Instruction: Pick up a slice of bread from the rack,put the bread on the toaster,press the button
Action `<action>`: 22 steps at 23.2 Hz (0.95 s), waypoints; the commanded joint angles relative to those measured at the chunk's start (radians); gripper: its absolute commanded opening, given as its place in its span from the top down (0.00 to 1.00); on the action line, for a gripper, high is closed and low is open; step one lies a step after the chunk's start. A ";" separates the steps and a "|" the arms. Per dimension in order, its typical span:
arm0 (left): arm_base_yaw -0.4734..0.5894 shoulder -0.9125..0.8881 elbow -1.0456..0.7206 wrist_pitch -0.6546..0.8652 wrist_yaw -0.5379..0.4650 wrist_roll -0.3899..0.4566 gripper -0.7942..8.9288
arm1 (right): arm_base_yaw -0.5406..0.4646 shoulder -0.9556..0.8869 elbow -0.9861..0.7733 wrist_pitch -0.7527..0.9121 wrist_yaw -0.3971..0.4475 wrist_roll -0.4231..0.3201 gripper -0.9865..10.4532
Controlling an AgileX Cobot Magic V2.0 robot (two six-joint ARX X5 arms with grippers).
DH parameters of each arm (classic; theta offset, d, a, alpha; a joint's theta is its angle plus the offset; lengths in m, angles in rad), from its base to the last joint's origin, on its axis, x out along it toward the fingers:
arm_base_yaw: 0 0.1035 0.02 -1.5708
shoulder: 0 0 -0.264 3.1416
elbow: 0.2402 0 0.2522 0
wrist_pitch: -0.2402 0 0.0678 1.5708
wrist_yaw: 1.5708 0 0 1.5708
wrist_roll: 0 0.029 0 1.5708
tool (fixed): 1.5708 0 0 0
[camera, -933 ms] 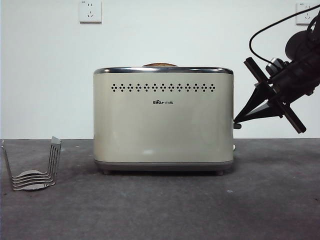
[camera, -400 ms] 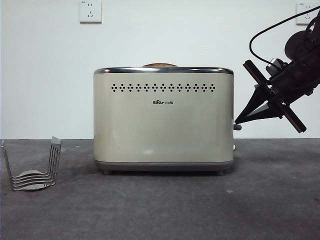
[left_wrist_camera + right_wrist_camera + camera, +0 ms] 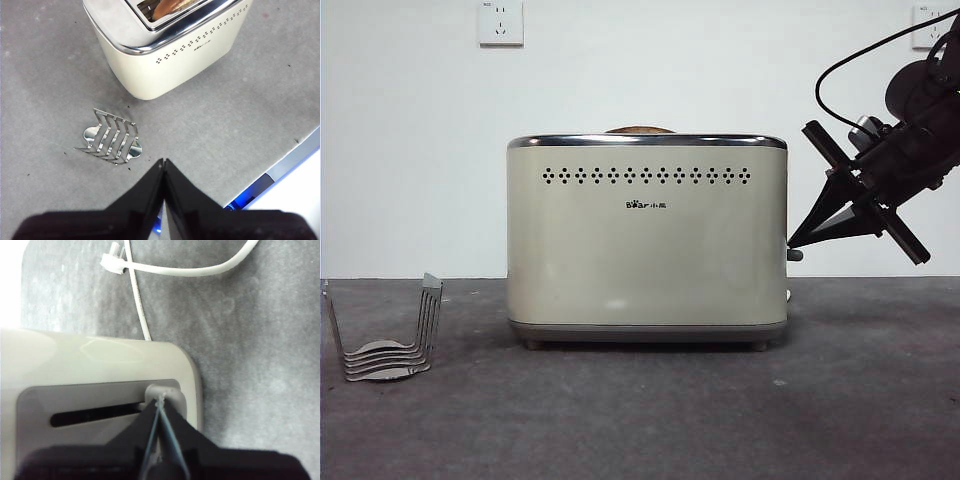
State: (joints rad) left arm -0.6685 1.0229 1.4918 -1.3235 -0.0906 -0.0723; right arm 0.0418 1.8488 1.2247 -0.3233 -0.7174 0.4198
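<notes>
Risk: right gripper [image 3: 159, 402], jaws closed empty, tip touching the button [image 3: 794, 254] at the toaster [image 3: 646, 235] end; an off-centre push may slip off and leave it unlatched. Left gripper [image 3: 164, 162] closed, empty, waiting. Count: one toaster, mid-worktop; one slice of bread [image 3: 172, 6] in its slot; one rack [image 3: 388, 335], bare, near the front left corner; one white cable [image 3: 150, 267]
</notes>
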 commanded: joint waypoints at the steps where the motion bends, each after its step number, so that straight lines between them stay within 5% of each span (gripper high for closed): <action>1: 0.003 -0.003 -0.006 0.002 0.000 -0.006 0.92 | 0.005 0.067 -0.034 -0.055 0.056 -0.021 0.92; 22: 0.003 -0.003 -0.006 0.002 0.001 -0.021 0.92 | 0.011 0.071 0.030 -0.070 0.037 -0.029 0.92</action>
State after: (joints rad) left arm -0.6685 1.0229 1.4918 -1.3239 -0.0906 -0.0837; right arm 0.0483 1.8782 1.2755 -0.3702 -0.7250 0.4000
